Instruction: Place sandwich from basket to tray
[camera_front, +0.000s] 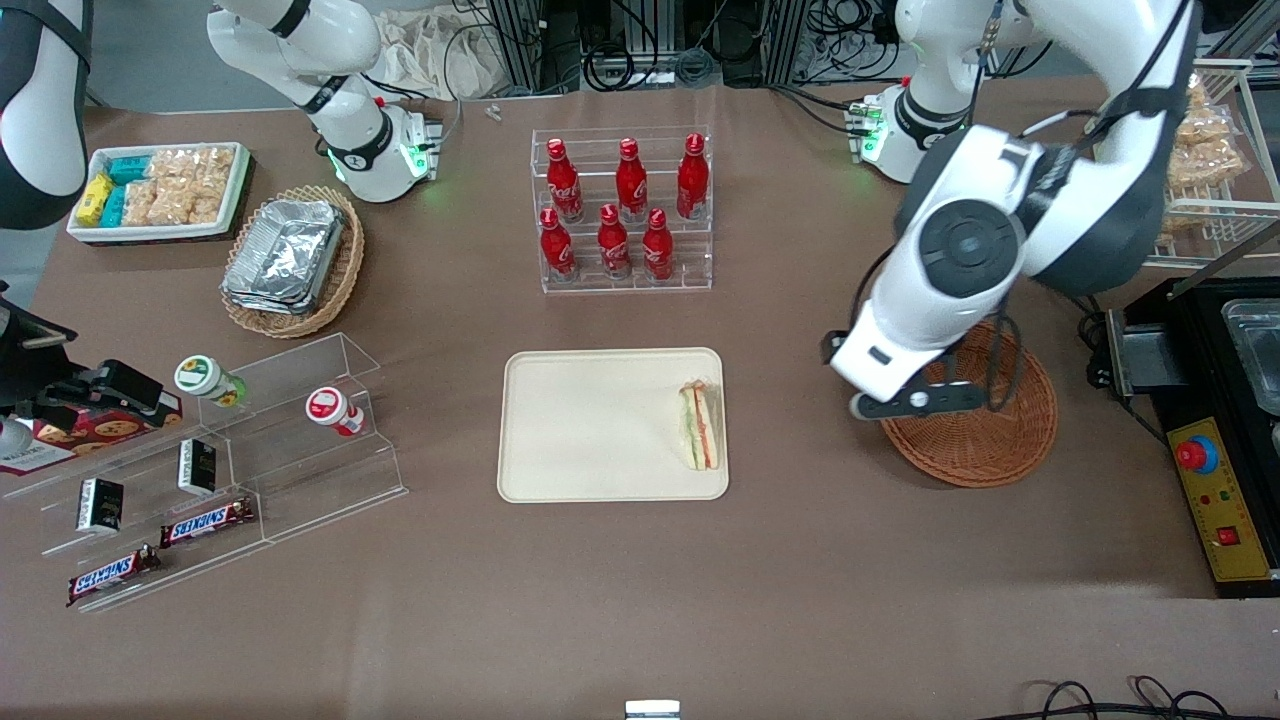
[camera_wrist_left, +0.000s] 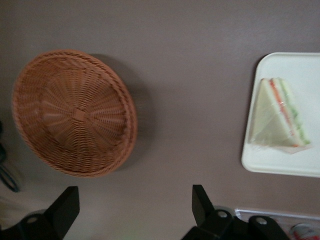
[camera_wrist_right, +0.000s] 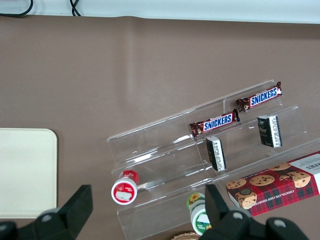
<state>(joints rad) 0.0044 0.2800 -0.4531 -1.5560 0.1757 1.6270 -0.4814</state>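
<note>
The clear-wrapped sandwich (camera_front: 700, 425) (camera_wrist_left: 275, 117) lies on the cream tray (camera_front: 590, 430) (camera_wrist_left: 300, 70), close to the rim at the working arm's end. Nothing is in the round reddish-brown basket (camera_front: 975, 440) (camera_wrist_left: 75, 112), which sits on the brown tablecloth beside the tray. My gripper (camera_front: 905, 402) (camera_wrist_left: 134, 192) hangs above the basket's edge nearest the tray. It is open, its black fingers spread wide over bare cloth with nothing between them.
A clear rack of red cola bottles (camera_front: 622, 210) stands farther from the front camera than the tray. Toward the parked arm's end are an acrylic snack shelf (camera_front: 200, 470), a tan basket of foil containers (camera_front: 293, 258) and a white snack bin (camera_front: 160, 190). A black control box (camera_front: 1215, 480) sits beside the basket.
</note>
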